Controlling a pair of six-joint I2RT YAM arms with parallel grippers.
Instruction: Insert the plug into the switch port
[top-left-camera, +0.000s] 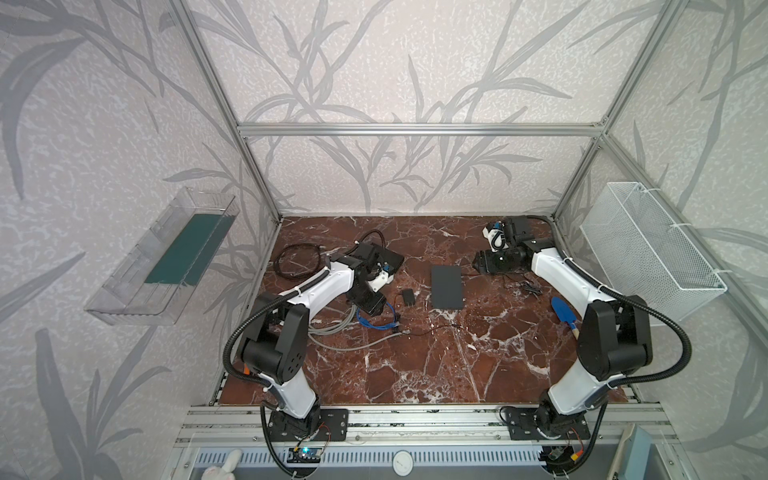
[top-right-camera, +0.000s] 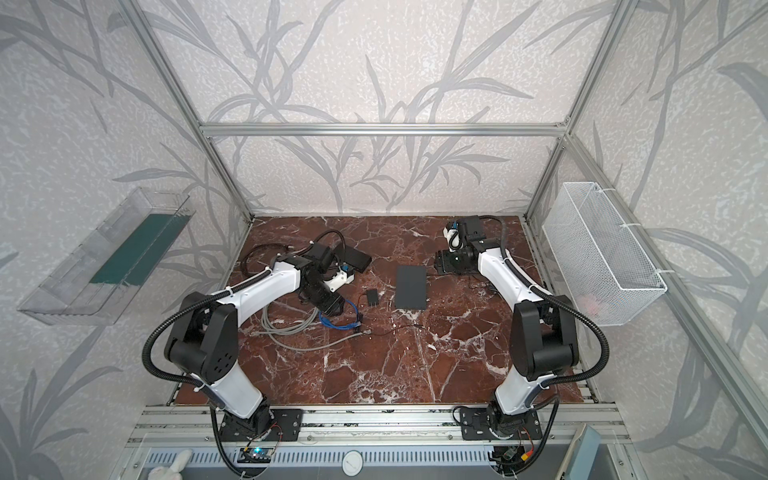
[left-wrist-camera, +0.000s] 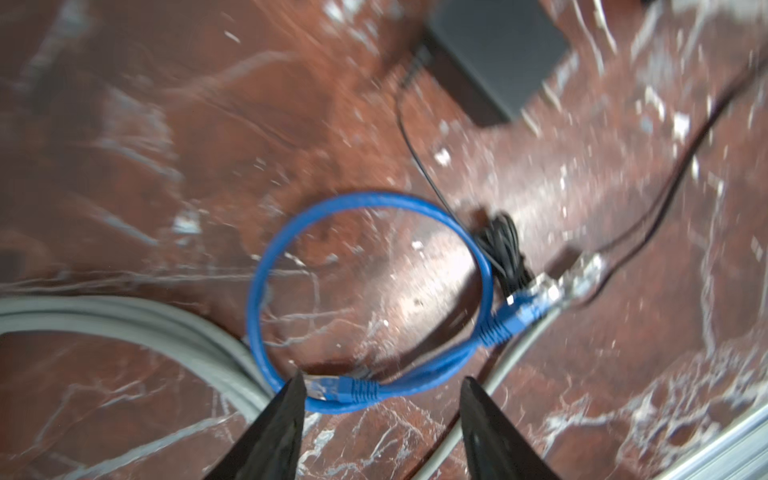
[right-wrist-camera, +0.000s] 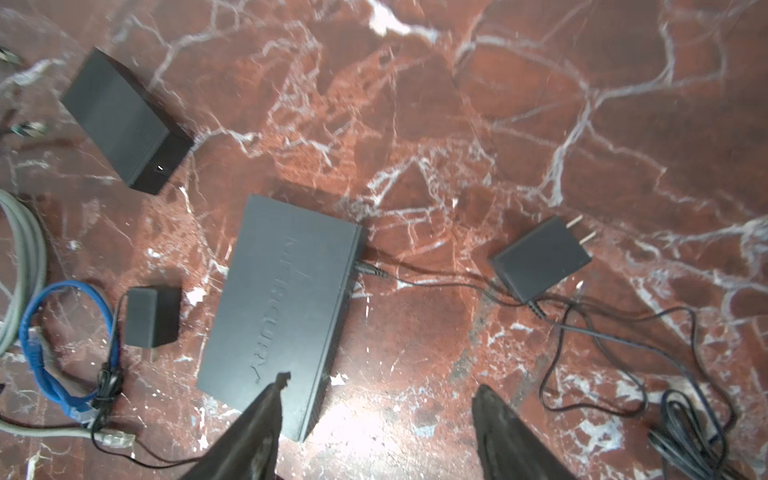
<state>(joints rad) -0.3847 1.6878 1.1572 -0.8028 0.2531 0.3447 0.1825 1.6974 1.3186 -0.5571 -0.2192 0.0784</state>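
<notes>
Smeared in the left wrist view: clear plug (left-wrist-camera: 318, 384) on the looped blue network cable (left-wrist-camera: 255, 299), lying on the red marble tabletop (left-wrist-camera: 166, 145) just beside one finger (left-wrist-camera: 286, 415) of the left gripper (left-wrist-camera: 382, 377), jaws apart, gripping nothing. Half hidden behind the left arm in both top views: a black box (top-left-camera: 392, 261). Flat dark grey switch (right-wrist-camera: 282, 316) mid-table, ports unseen, near the right gripper (right-wrist-camera: 382, 382), spread wide, empty. On the walls: clear plastic bin (top-left-camera: 124, 299) holding a green panel (top-left-camera: 187, 253); white wire basket (top-right-camera: 602, 249) holding something pinkish, unidentifiable.
</notes>
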